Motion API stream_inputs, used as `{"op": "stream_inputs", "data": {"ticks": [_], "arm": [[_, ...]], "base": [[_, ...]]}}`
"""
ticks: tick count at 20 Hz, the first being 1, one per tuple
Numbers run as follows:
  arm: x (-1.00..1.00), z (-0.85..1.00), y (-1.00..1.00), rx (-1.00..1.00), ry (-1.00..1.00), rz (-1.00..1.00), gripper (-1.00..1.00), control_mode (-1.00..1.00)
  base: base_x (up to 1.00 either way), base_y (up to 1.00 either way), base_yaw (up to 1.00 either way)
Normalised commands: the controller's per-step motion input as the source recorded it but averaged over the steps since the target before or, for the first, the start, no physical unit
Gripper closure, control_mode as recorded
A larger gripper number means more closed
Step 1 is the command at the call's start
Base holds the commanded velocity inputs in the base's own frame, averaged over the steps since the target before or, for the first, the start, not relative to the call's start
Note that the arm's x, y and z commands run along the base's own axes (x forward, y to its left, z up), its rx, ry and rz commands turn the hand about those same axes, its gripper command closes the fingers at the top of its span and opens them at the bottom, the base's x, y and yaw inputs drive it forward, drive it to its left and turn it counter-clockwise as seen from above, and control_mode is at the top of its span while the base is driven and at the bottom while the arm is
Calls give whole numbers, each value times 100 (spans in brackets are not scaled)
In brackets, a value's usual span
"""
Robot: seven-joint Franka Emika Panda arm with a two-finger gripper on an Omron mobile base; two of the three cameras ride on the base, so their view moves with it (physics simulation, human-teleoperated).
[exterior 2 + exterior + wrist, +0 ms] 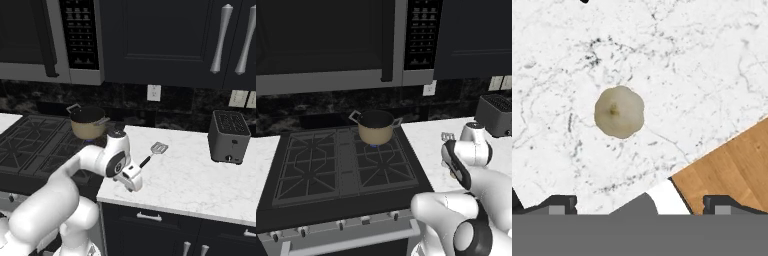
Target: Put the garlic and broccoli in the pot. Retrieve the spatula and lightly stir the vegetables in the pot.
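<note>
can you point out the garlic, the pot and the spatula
pale round garlic bulb (619,111), hand view, middle of its top
small tan-beige pot with dark rim (376,131), left base view, front wall
dark-handled spatula with slotted grey blade (158,148), right base view, blade

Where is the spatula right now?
In the right base view the spatula lies on the white marble counter, right of the pot on the stove and left of the toaster.

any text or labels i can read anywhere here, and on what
None can be read.
Microwave control panel: rows of pale button marks, too small and blurred to read.
Toaster: no legible marking.
Pot, spatula, garlic: no text.
</note>
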Motion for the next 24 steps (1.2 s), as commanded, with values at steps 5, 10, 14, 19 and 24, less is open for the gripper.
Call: {"op": "stream_inputs", "data": {"ticks": [5,10,14,19,24], "arm": [[31,-29,-10,0,0,3,-100,-100],[30,-25,-2,0,0,3,-100,-100],[37,-26,0,0,0,2,-100,-100],[31,-24,-1,0,0,1,-100,-100],[17,-22,-6,0,3,0,100,-100]], "base": [[0,0,0],[0,0,0],[0,0,0],[0,0,0],[0,0,0]]}}
